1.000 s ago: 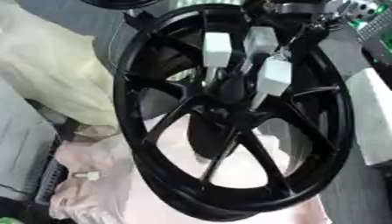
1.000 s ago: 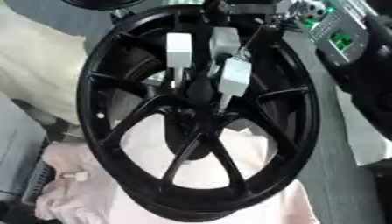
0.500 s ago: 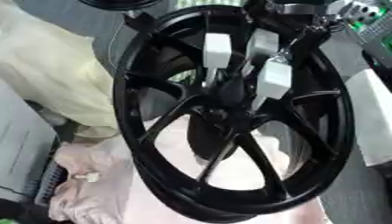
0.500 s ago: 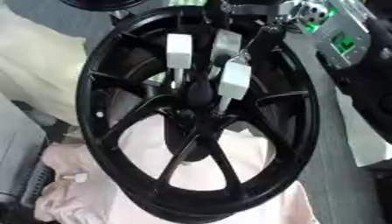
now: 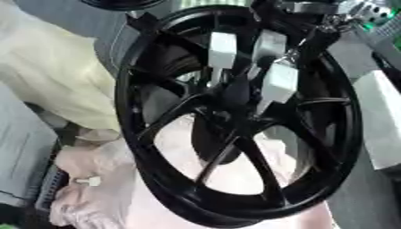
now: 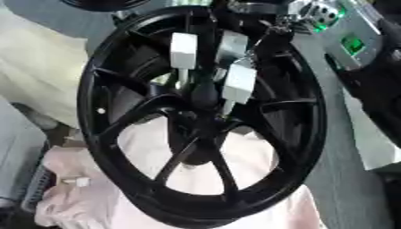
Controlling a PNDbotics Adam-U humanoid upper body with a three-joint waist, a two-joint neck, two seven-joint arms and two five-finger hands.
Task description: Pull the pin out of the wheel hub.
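Wheel hub [image 5: 235,96] is getting crowded by the right hand [image 5: 262,67] — whether it's holding the pin, can't tell — fingers could be slipping off.

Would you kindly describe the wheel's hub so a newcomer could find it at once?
The large black spoked wheel fills the view, standing over pale pink cloth. Follow its spokes inward: the hub is the dark centre where they all meet, directly beneath the pale grey block-headed pins.
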